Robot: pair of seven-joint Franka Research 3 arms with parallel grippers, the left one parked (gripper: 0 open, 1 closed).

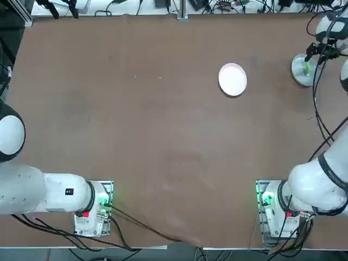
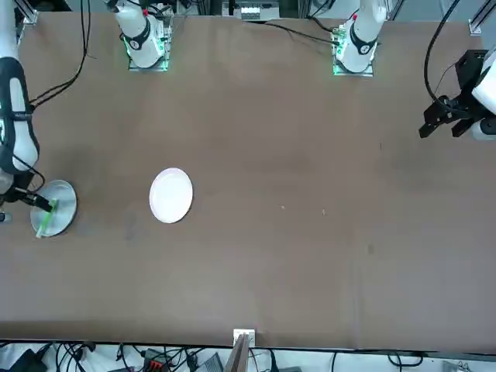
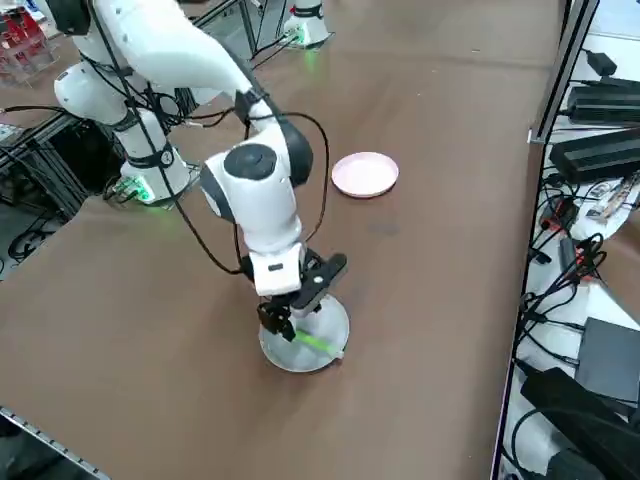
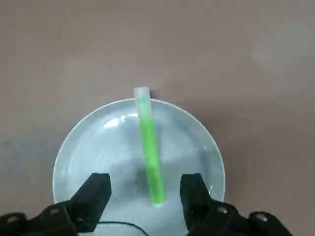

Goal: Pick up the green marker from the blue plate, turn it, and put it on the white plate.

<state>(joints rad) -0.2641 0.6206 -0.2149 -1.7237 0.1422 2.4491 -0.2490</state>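
The table (image 1: 163, 136) was a broad, plain brown surface that filled most of the top view, bare apart from two small plates toward its far right. The blue plate (image 1: 302, 69) sat at the far right edge of the table, and the white plate (image 1: 232, 79) lay to its left, well apart from it, with open brown tabletop between them.

The green marker (image 4: 149, 147) lay flat on the blue plate (image 4: 138, 162), one end reaching out just past the rim. The right gripper (image 4: 147, 192) hung low over the plate with its fingers (image 4: 94, 192) spread apart, one on each side of the marker's nearer end, not touching it as far as the wrist view showed. In the right side view the gripper (image 3: 281, 322) stood just above the plate (image 3: 305, 345), with the marker (image 3: 318, 343) lying beside it.

Around the table, black cables (image 1: 217, 5) and equipment ran along the far edge. In the right side view, black boxes and cables (image 3: 590, 120) crowded the floor beyond the table's far edge, behind a metal frame post (image 3: 560, 60).
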